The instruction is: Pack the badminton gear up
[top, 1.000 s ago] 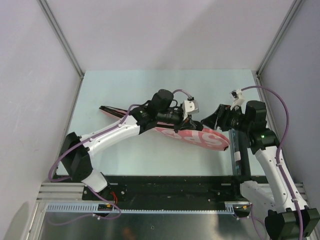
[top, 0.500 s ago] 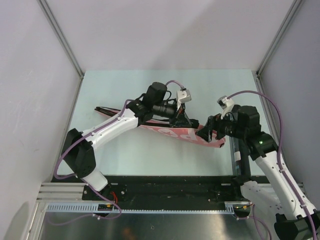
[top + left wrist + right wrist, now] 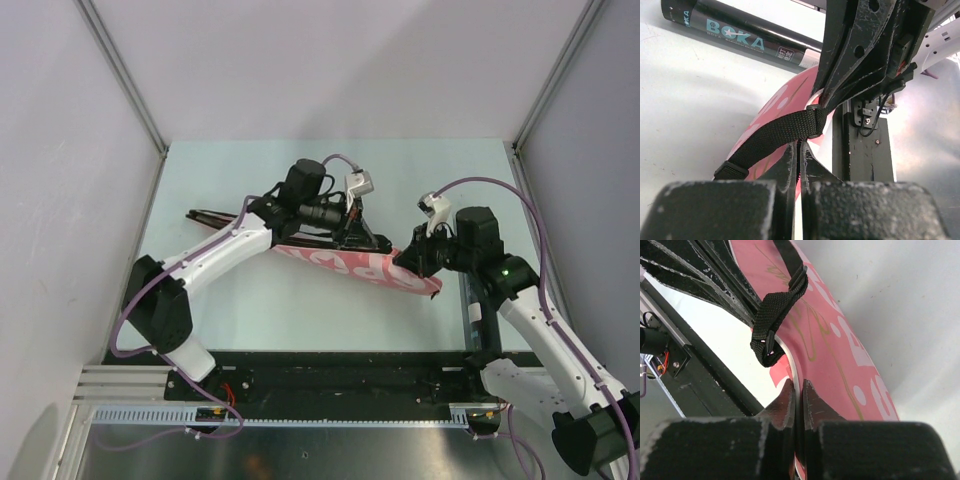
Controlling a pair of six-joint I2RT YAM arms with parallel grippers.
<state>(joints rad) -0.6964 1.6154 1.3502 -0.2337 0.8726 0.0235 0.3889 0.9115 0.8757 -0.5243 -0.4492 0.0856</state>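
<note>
Both claws were pinched shut on the wide end of the pink bag (image 3: 385, 272), right of the frame's middle in the top view. The left claw (image 3: 385, 243) gripped the bag's edge from the upper side. Its wrist view showed the left claw (image 3: 800, 150) with its fingers pressed together on the thin rim, just below a black strap (image 3: 780, 135). The right claw (image 3: 410, 262) met the same end from the right. In its own view the right claw (image 3: 800, 390) was clamped on the white piping of the pink bag (image 3: 840, 345), beneath the looped strap (image 3: 777, 310).

The bag ran diagonally across the pale tabletop (image 3: 250, 180), with its narrow dark end (image 3: 215, 217) towards the left wall. Walls closed in the left, rear and right edges. Bare surface lay across the upper part of the frame behind the arms, and again at lower left in front of the bag. A dark tube (image 3: 472, 320) lay along the right edge, close beside the right arm. The left wrist view showed the tube (image 3: 740, 35) lettered BOKA, beyond the bag.
</note>
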